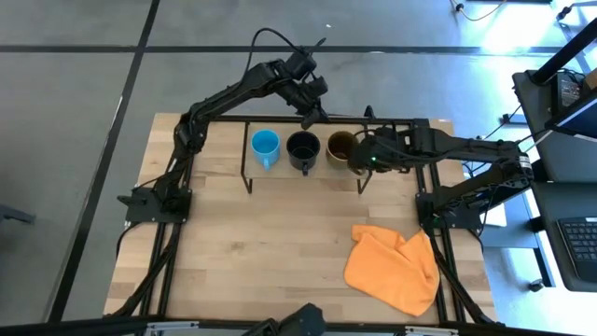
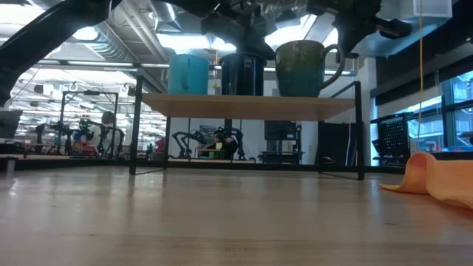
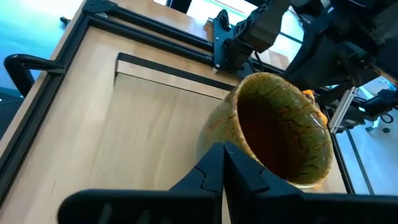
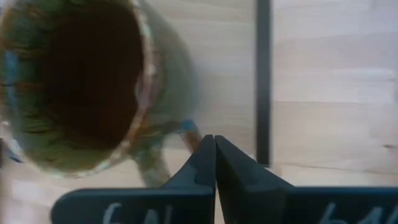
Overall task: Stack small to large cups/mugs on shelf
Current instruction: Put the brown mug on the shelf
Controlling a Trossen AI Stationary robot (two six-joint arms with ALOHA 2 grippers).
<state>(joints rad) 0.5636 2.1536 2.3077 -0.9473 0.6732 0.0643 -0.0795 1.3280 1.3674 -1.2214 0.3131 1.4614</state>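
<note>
On the far part of the wooden table (image 1: 261, 243) stands the shelf (image 1: 280, 173), a low light-wood board on thin black legs. Three mugs stand on it in one row, upright, each just beside the next.

At the left end is the small blue mug (image 1: 265, 145). In the low view it shows as a light blue cylinder (image 2: 188, 74) on the board (image 2: 244, 106).

In the middle is the black mug (image 1: 303, 147), also seen from the side in the low view (image 2: 242, 74). The left gripper (image 1: 311, 117) hangs just behind this mug, at the far edge of the shelf. In the left wrist view its two dark fingers (image 3: 214, 171) are pressed together at the tips, with nothing between them.

At the right end is the olive-brown mug (image 1: 340, 146), the largest of the three, dark inside. Its handle points to the right in the low view (image 2: 303, 68). The left wrist view shows its wide mouth from above (image 3: 280, 134).

The right gripper (image 1: 362, 157) is just beside this mug, on its right side near the handle. In the right wrist view its fingers (image 4: 208, 162) are closed against each other and hold nothing; the mug (image 4: 81, 87) is close in front of them, but I cannot tell if they touch it.

On the near right part of the table lies an orange cloth (image 1: 394, 266), crumpled, well apart from the shelf.
</note>
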